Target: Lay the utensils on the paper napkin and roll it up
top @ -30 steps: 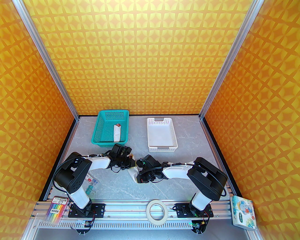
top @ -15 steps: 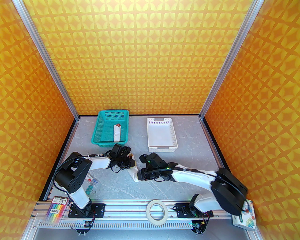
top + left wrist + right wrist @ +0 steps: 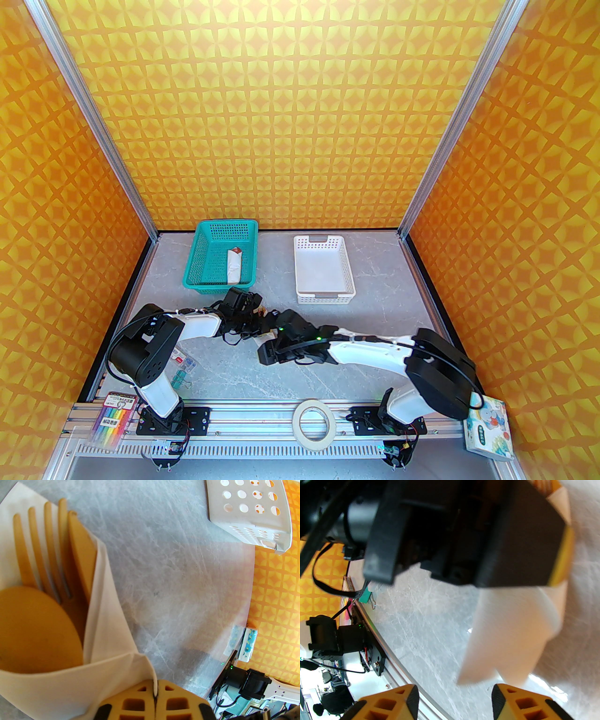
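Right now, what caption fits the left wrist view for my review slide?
Left gripper shut on the napkin folded around fork and spoon, white basket beyond.

A teal basket [image 3: 197, 262] holding a red-tipped white roll [image 3: 234, 267] stands left of a white basket [image 3: 323, 296], a tape ring [image 3: 315, 440] nearer.

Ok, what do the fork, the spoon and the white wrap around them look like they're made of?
Tan four-tined fork and tan round-bowled spoon: probably thin wood, matte and unvarnished. They look flat and evenly tan with no shine, though no grain is clear. White folded napkin: thin paper or tissue, matte. It holds a sharp crease and drapes softly around them.
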